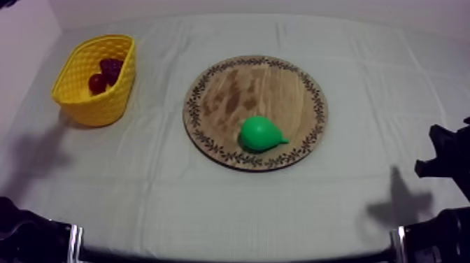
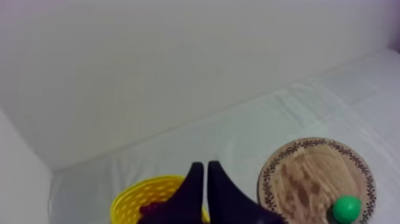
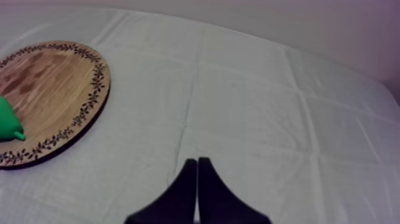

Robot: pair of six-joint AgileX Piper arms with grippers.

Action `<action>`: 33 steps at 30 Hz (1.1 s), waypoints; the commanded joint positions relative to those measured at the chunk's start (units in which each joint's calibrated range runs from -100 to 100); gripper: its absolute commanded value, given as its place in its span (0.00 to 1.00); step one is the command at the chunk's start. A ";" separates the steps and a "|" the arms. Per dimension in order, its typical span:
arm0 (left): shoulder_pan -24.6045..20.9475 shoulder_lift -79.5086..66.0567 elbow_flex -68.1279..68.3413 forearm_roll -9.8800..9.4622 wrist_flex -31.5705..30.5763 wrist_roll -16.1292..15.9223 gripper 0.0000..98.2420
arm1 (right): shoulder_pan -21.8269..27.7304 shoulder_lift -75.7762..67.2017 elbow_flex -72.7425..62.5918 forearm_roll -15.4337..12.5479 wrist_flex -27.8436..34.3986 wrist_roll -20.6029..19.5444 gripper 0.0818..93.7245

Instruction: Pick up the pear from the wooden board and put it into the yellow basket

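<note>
The left gripper (image 2: 206, 168) had its two black fingers pressed together into a narrow wedge, holding nothing and touching nothing. It pointed toward the yellow basket (image 2: 127, 201), with the round wooden board (image 2: 309, 174) off to one side of it. The right gripper (image 3: 197, 162) was likewise closed to a thin wedge, empty, and hung above bare cloth (image 3: 250, 107) well apart from the board (image 3: 50, 80).

From above, both arms sat low at the near edge of the table: the left arm (image 1: 21, 231) at the near left corner and the right arm (image 1: 446, 157) at the right side.

The green pear (image 1: 260, 133) lay on its side on the board (image 1: 245, 87), close to the near rim, with its thin stem end pointing toward the right arm. It was well apart from both grippers. From the right wrist, the pear (image 3: 7, 122) showed at the board's edge; from the left wrist, it (image 2: 346, 209) lay on the side of the board away from the basket.

The basket (image 1: 78, 66) stood at the far left of the table, apart from the board. Inside it lay a small red fruit (image 1: 97, 83) touching a darker fruit (image 1: 110, 68) whose kind could not be told.

A grey-white cloth (image 1: 210, 210), creased in squares, covered the table, and a plain pale wall (image 2: 178, 71) rose behind it.
</note>
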 commanded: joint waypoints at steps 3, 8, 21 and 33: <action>3.96 7.88 -9.85 -0.29 3.79 -1.02 0.00 | -0.03 -0.05 0.05 0.02 -0.02 0.02 0.00; 9.06 14.39 -16.13 -1.66 7.07 -2.18 0.00 | -0.03 -0.05 0.05 0.02 -0.02 0.01 0.00; 20.09 26.21 -23.57 -4.24 12.13 -1.24 0.00 | -0.03 -0.05 0.05 0.02 -0.02 0.02 0.00; 26.33 35.02 -19.97 -6.12 9.37 -0.15 0.00 | -0.03 -0.05 0.05 0.02 -0.02 0.02 0.00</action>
